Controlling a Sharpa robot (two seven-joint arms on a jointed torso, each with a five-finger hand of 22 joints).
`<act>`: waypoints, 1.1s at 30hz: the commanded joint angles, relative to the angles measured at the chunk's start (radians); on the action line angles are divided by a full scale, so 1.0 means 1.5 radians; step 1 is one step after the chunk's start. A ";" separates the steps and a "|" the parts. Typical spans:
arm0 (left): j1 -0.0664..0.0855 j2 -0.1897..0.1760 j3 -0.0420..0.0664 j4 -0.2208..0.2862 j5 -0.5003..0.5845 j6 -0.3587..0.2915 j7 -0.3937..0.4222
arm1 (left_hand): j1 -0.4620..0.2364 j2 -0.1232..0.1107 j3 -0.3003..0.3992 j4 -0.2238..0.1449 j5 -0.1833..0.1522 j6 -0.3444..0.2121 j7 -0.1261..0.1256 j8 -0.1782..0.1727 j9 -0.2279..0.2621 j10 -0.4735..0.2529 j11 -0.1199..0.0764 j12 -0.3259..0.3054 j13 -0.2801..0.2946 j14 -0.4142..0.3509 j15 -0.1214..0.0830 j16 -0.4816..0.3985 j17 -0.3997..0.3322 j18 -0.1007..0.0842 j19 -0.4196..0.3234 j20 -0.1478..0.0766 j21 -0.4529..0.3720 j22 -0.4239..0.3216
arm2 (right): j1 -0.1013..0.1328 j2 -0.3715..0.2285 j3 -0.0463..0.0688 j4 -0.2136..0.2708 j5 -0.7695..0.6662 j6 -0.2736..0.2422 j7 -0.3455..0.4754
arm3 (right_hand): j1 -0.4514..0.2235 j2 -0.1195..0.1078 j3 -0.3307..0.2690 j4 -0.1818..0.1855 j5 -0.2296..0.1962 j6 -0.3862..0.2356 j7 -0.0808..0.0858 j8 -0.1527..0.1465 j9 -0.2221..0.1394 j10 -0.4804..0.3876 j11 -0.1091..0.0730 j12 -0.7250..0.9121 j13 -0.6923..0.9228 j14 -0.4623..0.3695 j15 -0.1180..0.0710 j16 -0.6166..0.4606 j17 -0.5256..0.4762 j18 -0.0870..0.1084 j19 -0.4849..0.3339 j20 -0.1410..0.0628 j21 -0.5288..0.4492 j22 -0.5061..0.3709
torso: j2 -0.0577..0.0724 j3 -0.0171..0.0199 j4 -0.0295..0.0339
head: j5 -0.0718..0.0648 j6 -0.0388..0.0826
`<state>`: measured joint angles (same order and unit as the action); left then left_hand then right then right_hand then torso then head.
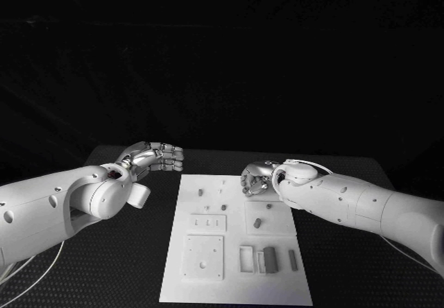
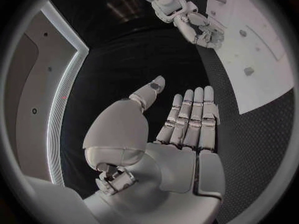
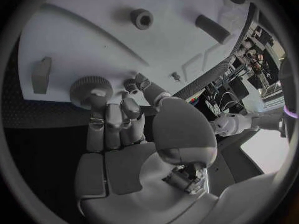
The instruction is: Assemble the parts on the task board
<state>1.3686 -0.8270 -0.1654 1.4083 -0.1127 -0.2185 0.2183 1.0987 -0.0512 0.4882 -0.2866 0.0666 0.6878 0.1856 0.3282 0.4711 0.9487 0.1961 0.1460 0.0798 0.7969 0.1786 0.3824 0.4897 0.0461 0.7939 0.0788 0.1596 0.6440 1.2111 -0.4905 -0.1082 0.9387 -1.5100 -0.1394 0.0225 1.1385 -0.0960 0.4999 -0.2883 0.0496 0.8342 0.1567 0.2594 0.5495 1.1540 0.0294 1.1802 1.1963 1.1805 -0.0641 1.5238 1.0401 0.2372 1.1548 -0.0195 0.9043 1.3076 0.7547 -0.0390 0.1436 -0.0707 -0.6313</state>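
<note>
The white task board [image 1: 236,282] lies lengthwise in the middle of the black table, with small grey parts on it: pegs [image 1: 224,208], a slanted piece [image 1: 258,222] and upright blocks [image 1: 270,259]. My right hand [image 1: 257,178] hovers with curled fingers at the board's far right corner. In the right wrist view its fingertips [image 3: 96,109] reach a round knurled part [image 3: 87,87], and the thumb [image 3: 149,88] points at a small dark piece [image 3: 130,83]; whether anything is held I cannot tell. My left hand [image 1: 159,156] is off the board's far left corner, fingers straight, holding nothing.
A ring-shaped part [image 3: 142,19], a dark cylinder [image 3: 212,29] and a wedge [image 3: 42,74] lie on the board [image 3: 74,40] clear of my right hand. A square recessed plate [image 1: 203,256] takes the board's near left. Black table [image 1: 111,269] flanks the board on both sides.
</note>
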 commanded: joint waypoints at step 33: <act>0.002 0.002 0.000 -0.005 -0.001 0.017 0.003 | -0.006 -0.002 -0.007 0.000 -0.004 0.005 0.028 -0.004 -0.003 0.006 0.000 -0.005 -0.002 0.004 0.000 -0.006 0.001 0.006 0.005 0.001 -0.006 -0.001 | -0.006 -0.013 -0.002 0.004 -0.027 0.021 -0.007 | -0.007 0.016 0.016 -0.002 0.000 0.034 -0.011 0.006 0.005 0.002 -0.001 0.011 -0.005 0.009 -0.009 0.009 -0.004 0.016 -0.005 -0.008 0.015 0.015 | 0.014 0.0014 0.0002 | -0.004 0.000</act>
<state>1.3686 -0.8264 -0.1653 1.3992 -0.1126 -0.2102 0.2164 1.0986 -0.0512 0.4829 -0.2867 0.0666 0.6877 0.1857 0.3282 0.4682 0.9487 0.1961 0.1423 0.0772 0.7968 0.1785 0.3786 0.4902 0.0380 0.7939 0.0789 0.1558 0.6435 1.2173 -0.5052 -0.1010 0.9524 -1.5214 -0.1633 0.0380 1.1321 -0.0763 0.5191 -0.2910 0.0496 0.8776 0.1401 0.2643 0.5585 1.1549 0.0288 1.1928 1.1900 1.1884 -0.0721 1.5327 1.0336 0.2354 1.1467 -0.0265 0.9235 1.3074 0.7750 -0.0371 0.1436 -0.0767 -0.6326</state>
